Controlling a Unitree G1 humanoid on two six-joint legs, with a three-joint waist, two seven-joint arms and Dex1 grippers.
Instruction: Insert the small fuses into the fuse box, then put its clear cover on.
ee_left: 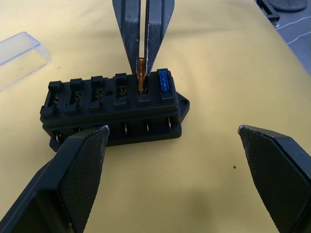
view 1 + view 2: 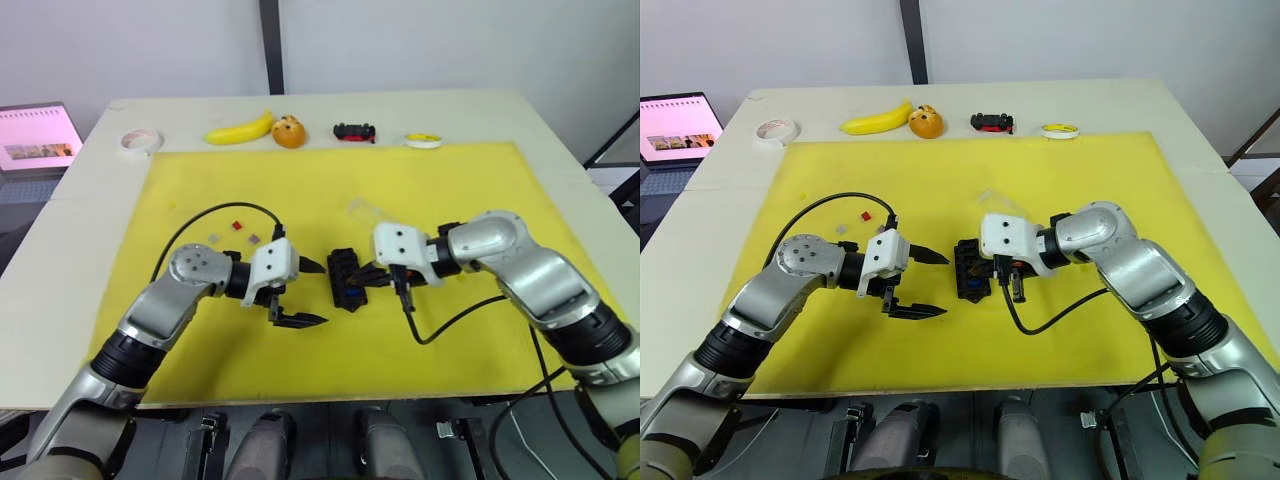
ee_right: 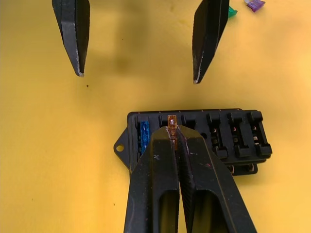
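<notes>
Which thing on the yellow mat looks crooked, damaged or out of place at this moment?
Nothing stands out. The fuse box sits flat, a blue fuse is seated, the right gripper holds an amber fuse upright over the neighbouring slot, and the clear cover lies intact beside.

No legible text, labels or numbers anywhere.

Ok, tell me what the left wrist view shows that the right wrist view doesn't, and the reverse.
Left wrist view: the clear cover, lying apart from the fuse box. Right wrist view: loose green fuse and purple fuse. Both: open left claw, and right claw shut on an amber fuse at the slot beside the seated blue fuse.
</notes>
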